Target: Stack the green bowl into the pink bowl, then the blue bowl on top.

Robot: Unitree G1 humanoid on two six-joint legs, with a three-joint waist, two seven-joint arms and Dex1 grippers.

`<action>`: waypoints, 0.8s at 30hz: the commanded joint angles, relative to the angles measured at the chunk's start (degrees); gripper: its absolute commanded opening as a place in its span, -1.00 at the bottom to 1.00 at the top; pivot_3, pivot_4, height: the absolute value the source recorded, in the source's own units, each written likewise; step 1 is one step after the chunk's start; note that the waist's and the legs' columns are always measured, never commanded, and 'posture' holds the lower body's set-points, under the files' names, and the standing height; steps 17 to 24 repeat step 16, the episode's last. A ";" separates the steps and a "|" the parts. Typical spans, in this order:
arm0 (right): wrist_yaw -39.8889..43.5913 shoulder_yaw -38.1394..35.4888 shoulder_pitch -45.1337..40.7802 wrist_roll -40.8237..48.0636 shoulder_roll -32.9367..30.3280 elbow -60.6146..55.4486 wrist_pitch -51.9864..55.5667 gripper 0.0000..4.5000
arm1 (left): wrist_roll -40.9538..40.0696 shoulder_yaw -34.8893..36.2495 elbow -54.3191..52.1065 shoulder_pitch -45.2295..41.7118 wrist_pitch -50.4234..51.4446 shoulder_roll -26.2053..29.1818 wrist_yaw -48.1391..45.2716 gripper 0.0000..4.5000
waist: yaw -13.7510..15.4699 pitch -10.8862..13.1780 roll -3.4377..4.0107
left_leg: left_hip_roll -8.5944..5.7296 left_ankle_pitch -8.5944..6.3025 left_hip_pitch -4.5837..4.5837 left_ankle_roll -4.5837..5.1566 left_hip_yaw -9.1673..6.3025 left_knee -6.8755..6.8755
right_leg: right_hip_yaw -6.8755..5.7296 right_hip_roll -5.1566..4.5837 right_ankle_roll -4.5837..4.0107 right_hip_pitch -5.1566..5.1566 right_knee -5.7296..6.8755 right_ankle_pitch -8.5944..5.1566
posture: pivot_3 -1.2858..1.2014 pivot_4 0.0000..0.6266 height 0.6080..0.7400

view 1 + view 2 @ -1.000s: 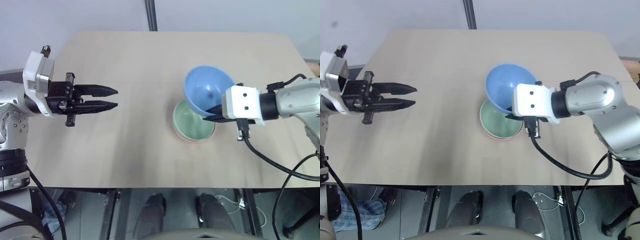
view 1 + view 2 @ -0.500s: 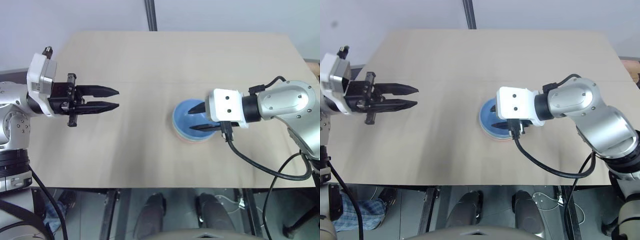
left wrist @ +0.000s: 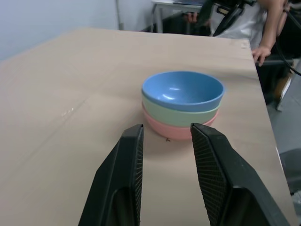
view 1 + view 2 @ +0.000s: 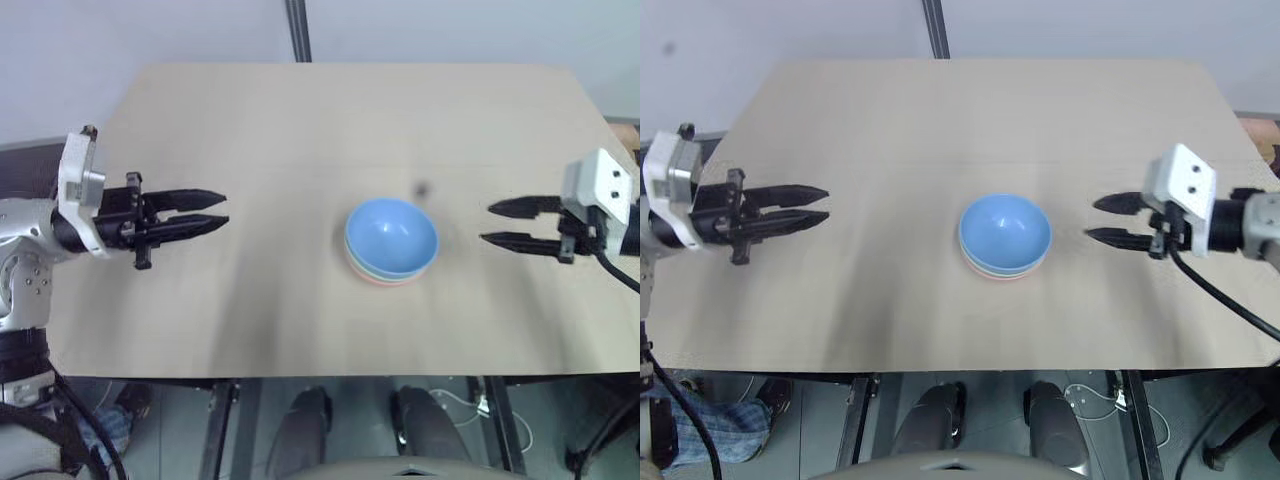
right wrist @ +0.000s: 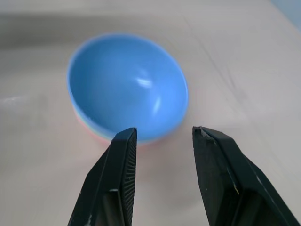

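My right hand [image 4: 487, 224] hangs over the worktop [image 4: 300, 120] with its two black fingers [image 5: 113, 188] spread and nothing between them. The three bowls sit nested just ahead of those fingertips, apart from them: the blue bowl [image 3: 182, 90] on top, the green bowl [image 3: 178, 115] under it, the pink bowl [image 3: 174, 129] at the bottom (only their rims peek out from the side). My left hand [image 4: 222, 208] is on the far side of the stack, well apart from it, pointing back toward the bowls with its fingers [image 3: 120, 179] parted by a narrow gap and holding nothing. The stack stands between my two hands, upright on the bare wood. At the worktop's right edge a person's hand [image 3: 259, 52] rests.
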 commanded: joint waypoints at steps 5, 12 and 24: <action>4.45 -12.04 8.97 3.45 1.56 5.69 -10.06 -0.13 | -1.66 6.00 -5.05 7.39 1.44 -2.00 7.02 -0.25 | 0.19 0.00 -0.01 | 0.00 0.00 0.13 0.00 -0.02 0.05 | -0.02 -0.01 0.00 0.15 0.01 0.00 | 0.03 -0.52 1.00; 5.16 -10.43 12.16 3.92 2.43 7.40 -13.81 -0.13 | -4.23 6.21 -11.22 12.01 3.21 -3.73 8.93 -0.25 | 0.21 0.00 -0.01 | 0.01 0.00 0.17 0.00 -0.01 0.05 | 0.00 -0.02 0.00 0.18 0.01 0.00 | 0.03 -0.52 1.00; 4.67 -8.88 13.47 4.02 3.09 6.84 -14.41 -0.13 | -4.30 5.91 -12.30 12.64 3.00 -3.70 9.53 -0.25 | 0.22 0.00 -0.01 | 0.00 0.00 0.17 0.00 0.00 0.05 | 0.00 -0.03 0.00 0.19 0.00 0.00 | 0.03 -0.52 1.00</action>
